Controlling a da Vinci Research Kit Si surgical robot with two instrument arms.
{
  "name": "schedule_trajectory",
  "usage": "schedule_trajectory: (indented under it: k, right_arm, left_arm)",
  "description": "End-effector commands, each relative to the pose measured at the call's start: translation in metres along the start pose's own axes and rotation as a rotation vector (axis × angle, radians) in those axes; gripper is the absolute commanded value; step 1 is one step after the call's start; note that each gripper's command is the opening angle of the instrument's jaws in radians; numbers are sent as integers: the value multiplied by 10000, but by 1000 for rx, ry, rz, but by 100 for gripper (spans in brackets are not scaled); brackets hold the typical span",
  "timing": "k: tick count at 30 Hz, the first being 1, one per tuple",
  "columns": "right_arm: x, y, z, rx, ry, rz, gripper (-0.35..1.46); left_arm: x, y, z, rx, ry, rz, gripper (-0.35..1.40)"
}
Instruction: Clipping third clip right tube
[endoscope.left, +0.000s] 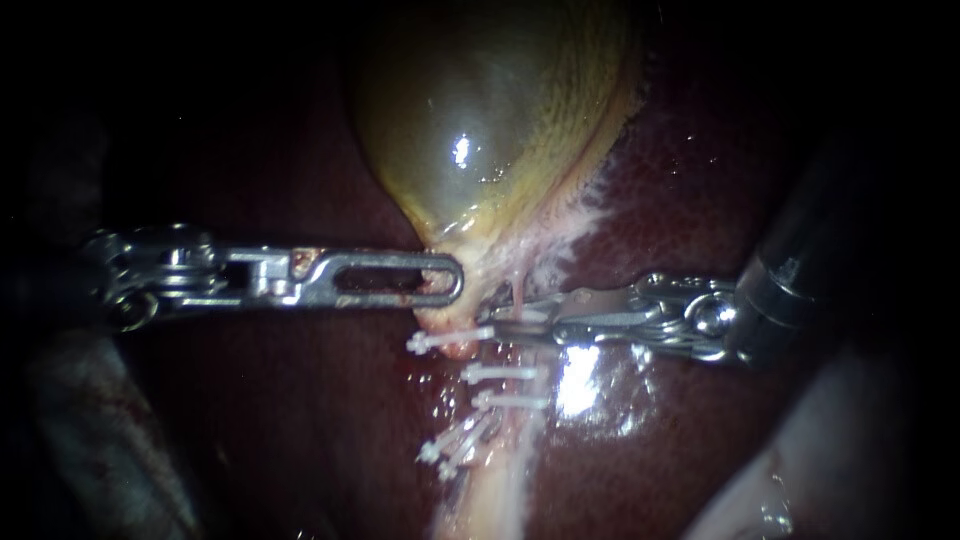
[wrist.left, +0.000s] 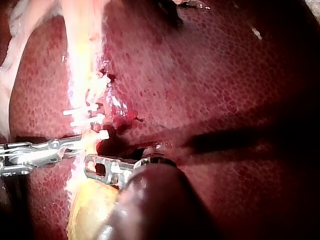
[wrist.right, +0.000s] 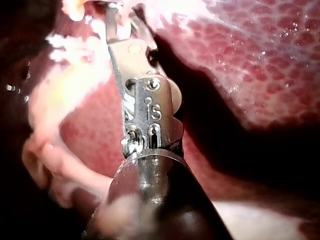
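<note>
Mid 3rd-clip step: my L instrument (endoscope.left: 443, 285) clamped on gallbladder (endoscope.left: 480, 120) neck, R instrument (endoscope.left: 505, 318) at right tube (endoscope.left: 519, 292) above two clips (endoscope.left: 500, 372), closure unclear; next I'd confirm straddle, then squeeze.

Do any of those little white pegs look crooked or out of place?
Slightly. The lowest clips sit bunched together and slanted on the tube, while the clips above them lie roughly level across it. Nothing else stands out.
</note>
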Motion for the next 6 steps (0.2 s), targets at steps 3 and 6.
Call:
schedule_trajectory:
  k: [3, 6]
  right_arm:
    - [0, 0, 0, 0, 0, 0, -35]
    - [0, 0, 0, 0, 0, 0, -35]
  left_arm:
    - [0, 0, 1, 0, 0, 0, -35]
    - [1, 0, 1, 0, 0, 0, -35]
